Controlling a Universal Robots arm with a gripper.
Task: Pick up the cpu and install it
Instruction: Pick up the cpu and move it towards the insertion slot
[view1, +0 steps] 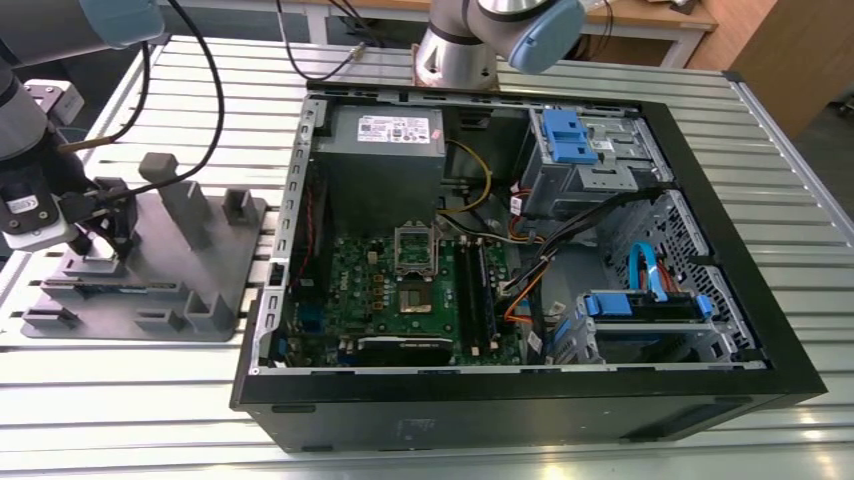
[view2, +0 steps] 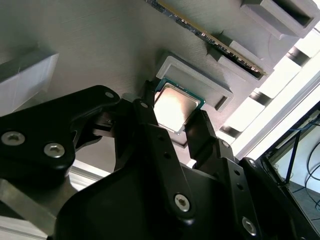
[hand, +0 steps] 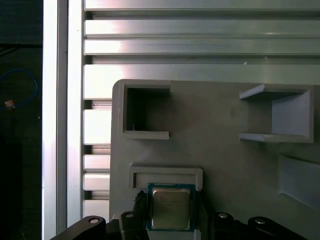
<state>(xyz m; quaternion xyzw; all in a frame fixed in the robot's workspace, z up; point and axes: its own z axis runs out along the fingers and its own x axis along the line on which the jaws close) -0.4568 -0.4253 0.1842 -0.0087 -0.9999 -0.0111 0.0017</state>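
Ribbed aluminium slats make up the table (view1: 134, 400), on which a grey plastic holder (view1: 200, 300) is set at the exterior view's left and an open computer case (view1: 534, 410) at its right.

The cpu (view2: 174, 107) is seen lying flat in a shallow pocket of the holder, its dull metal top turned up toward both wrist cameras and a green rim showing round it (hand: 171, 207). It is nearly square, so hardly any long axis is marked; its edges are lined up with the holder's edges. A raised grey lip (hand: 166, 175) is wrapped round one side of the pocket, just beside the chip.

The gripper (view2: 175, 117) is lowered over the pocket, and its black fingers (view2: 150, 117) are closed against two opposite edges of the cpu, so that the chip is clamped between them while seated in the pocket.

A long green memory strip (view2: 215, 40) is held on edge in a slot near the pocket. Upright posts (view1: 160, 170) of the holder are found close to the gripper (view1: 100, 240), and a black cable (view1: 214, 100) is hung above them. Well apart, inside the case, a green board (view1: 400, 290) is laid flat with an open socket (view1: 416, 248).
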